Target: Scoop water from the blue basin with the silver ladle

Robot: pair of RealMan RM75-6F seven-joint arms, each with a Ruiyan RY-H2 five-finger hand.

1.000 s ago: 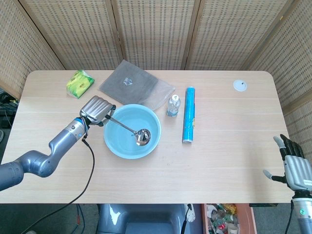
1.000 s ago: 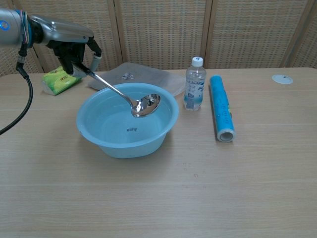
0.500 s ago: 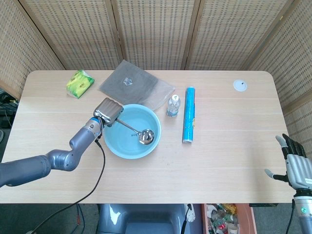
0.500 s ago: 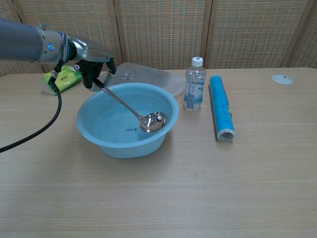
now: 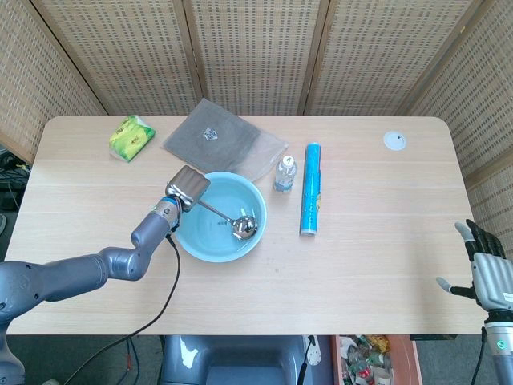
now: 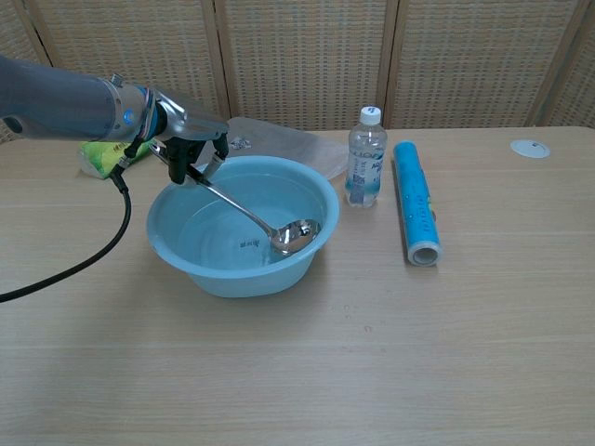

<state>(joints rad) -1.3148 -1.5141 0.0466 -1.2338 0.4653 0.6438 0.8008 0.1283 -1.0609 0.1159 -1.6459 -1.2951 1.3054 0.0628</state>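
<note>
one basin [image 5: 202,237], one ladle [image 5: 244,227], one bottle [image 5: 284,174], one blue roll [image 5: 312,188], one cloth [image 5: 224,143], one green packet [image 5: 131,137], one white disc [image 5: 393,141]

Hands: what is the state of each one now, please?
Left hand: holding the silver ladle by its handle, bowl down in the blue basin.
Right hand: open, holding nothing.

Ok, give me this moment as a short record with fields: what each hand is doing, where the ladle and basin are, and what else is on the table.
left hand: left hand holds the silver ladle by its handle, at the basin's far-left rim
ladle bowl: low inside the blue basin, toward its right wall
right hand: right hand holds nothing, fingers apart, off the table's near-right edge
beside basin: water bottle upright, blue roll lying flat
behind basin: grey cloth, green packet
far right: white disc
</note>
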